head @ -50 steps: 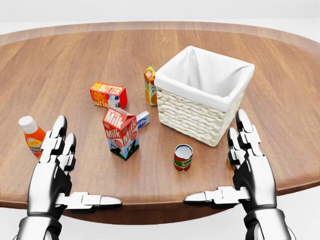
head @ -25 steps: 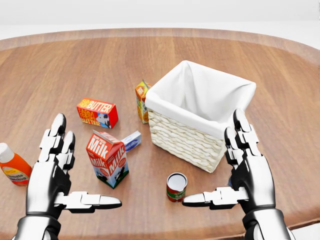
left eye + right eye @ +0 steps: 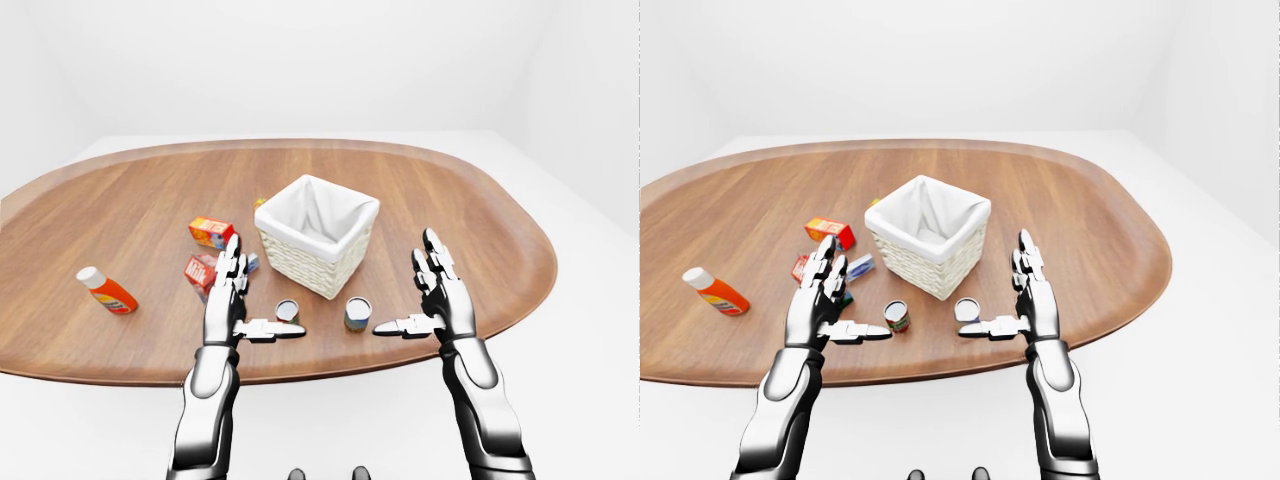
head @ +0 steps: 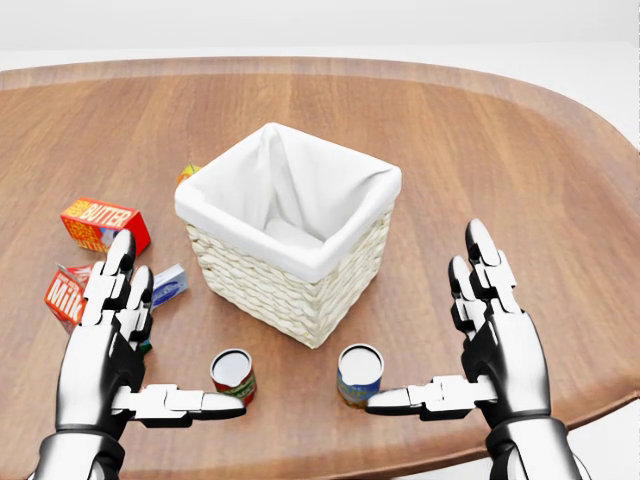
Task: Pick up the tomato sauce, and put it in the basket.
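Now both hands hovering open over bench (image 4: 520,140): left robot hand (image 4: 110,340), right robot hand (image 4: 495,345) gripping nothing. Tomato sauce (image 4: 233,376) standing upright just below basket (image 4: 290,225), nearer left thumb, likely lining up for grasp.

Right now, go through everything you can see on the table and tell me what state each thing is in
basket: upright, open, white liner, nothing visible inside.
red can: upright, free.
blue can: upright, free.
milk carton: partly hidden behind the left robot hand.
butter box: lying flat.
orange bottle: standing upright.
left robot hand: open, holding nothing.
right robot hand: open, holding nothing.
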